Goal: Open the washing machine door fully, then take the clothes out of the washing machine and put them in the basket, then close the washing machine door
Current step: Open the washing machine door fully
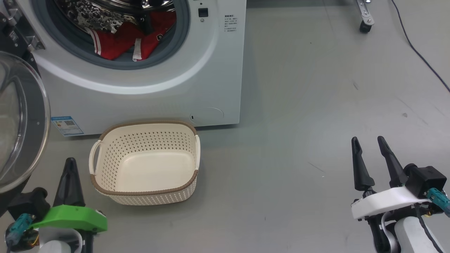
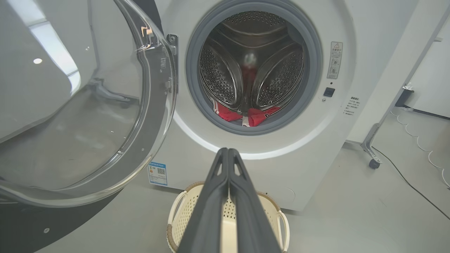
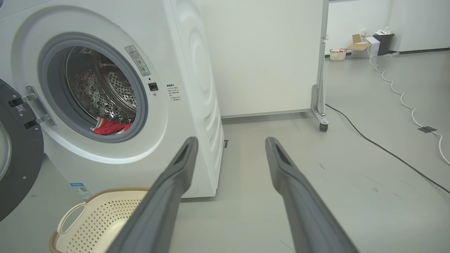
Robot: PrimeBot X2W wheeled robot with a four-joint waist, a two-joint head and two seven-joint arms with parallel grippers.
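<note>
Grey floor [image 1: 299,140], big white washing machine [image 1: 140,91], round glass door [image 1: 21,119] swung open — red fabric clothes [image 1: 116,44] in its drum [image 2: 225,70], cream perforated basket [image 1: 154,144] below; my left end effector [image 1: 70,163] pressed together, right end effector [image 1: 368,138] spread.

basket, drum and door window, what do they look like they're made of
basket: cream moulded plastic by the look, matte, with rows of holes; the brown rim looks woven, possibly moulded too.
drum: bright metal, likely stainless steel, shiny and perforated.
washing machine door window: clear, glossy glass or plastic; light reflections show on it.
</note>
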